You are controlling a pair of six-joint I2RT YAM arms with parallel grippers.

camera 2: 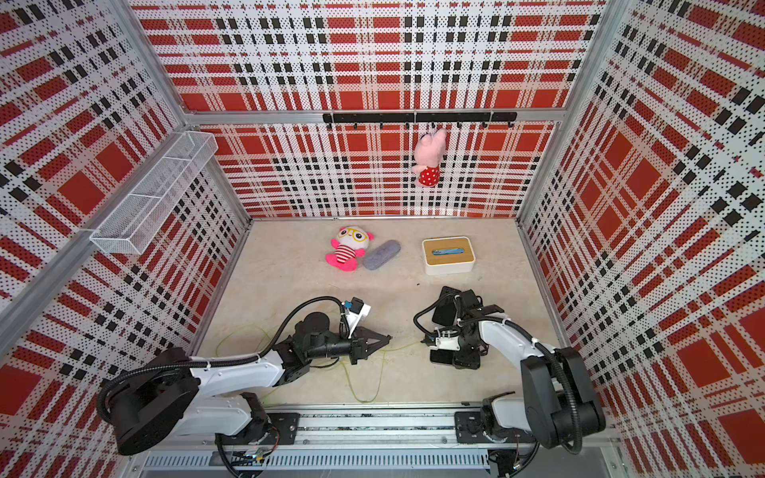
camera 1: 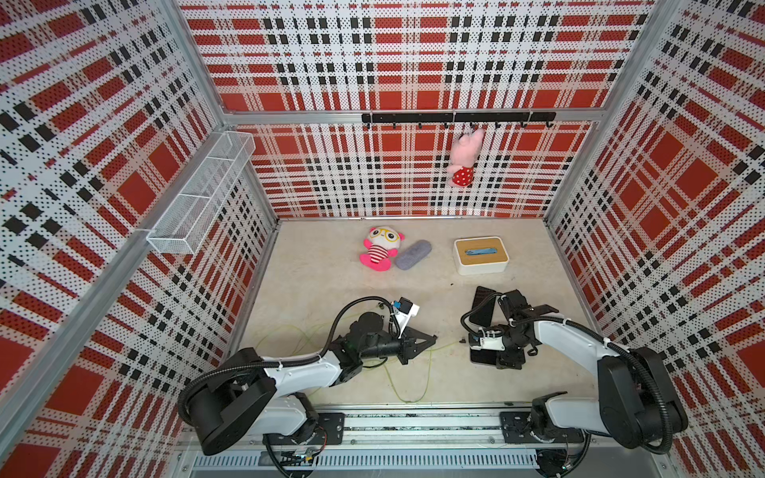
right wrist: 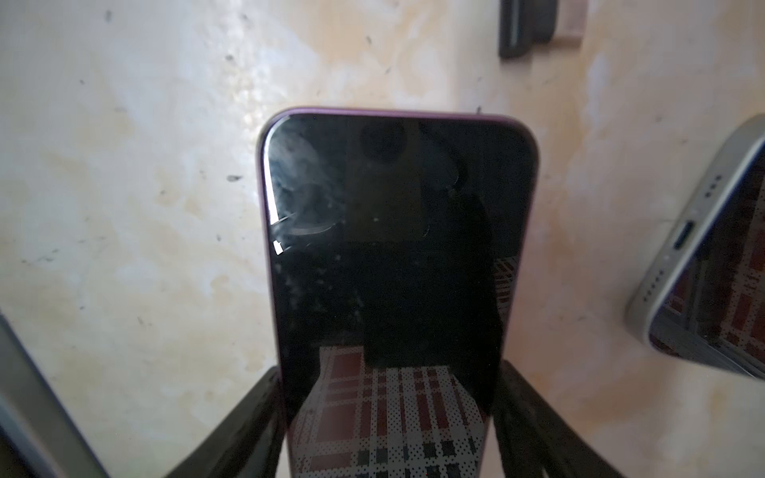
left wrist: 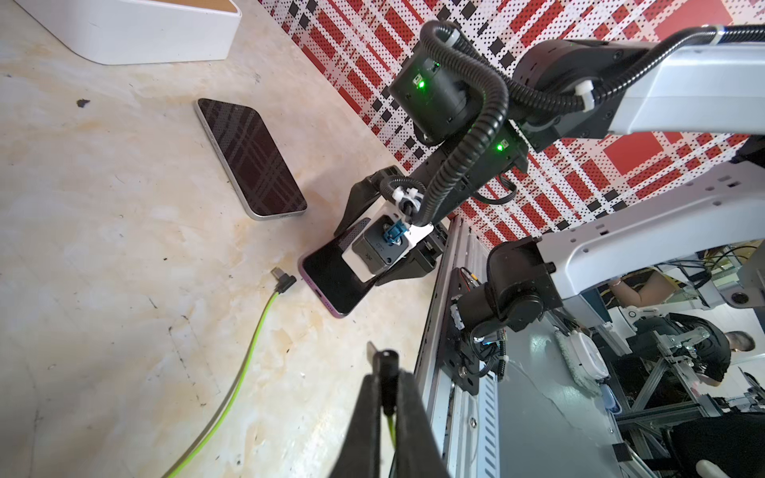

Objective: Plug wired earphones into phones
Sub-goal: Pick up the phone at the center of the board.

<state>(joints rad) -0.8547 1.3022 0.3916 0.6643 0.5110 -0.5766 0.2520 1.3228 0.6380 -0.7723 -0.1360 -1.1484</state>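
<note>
My left gripper (left wrist: 387, 387) is shut on a small black plug (left wrist: 387, 362), and its yellow-green cable (left wrist: 391, 428) runs back between the fingers. In both top views the left gripper (camera 1: 434, 337) (camera 2: 388, 337) lies low over the table, pointing at the right arm. A second plug (left wrist: 285, 282) lies loose on its cable (left wrist: 248, 364), just short of the purple-edged phone (left wrist: 325, 281). My right gripper (right wrist: 389, 372) is shut on that phone (right wrist: 397, 248), one finger on each long edge. A silver-edged phone (left wrist: 252, 159) (camera 1: 485, 306) lies flat beyond it. Cable loops (camera 1: 407, 397) trail over the front of the table.
A white box with a wooden lid (camera 1: 480, 254), a pink plush doll (camera 1: 378, 248) and a grey oval case (camera 1: 413, 254) sit at the back of the table. A pink plush (camera 1: 465, 159) hangs on the back wall's hook rail. A wire basket (camera 1: 203, 194) hangs on the left wall.
</note>
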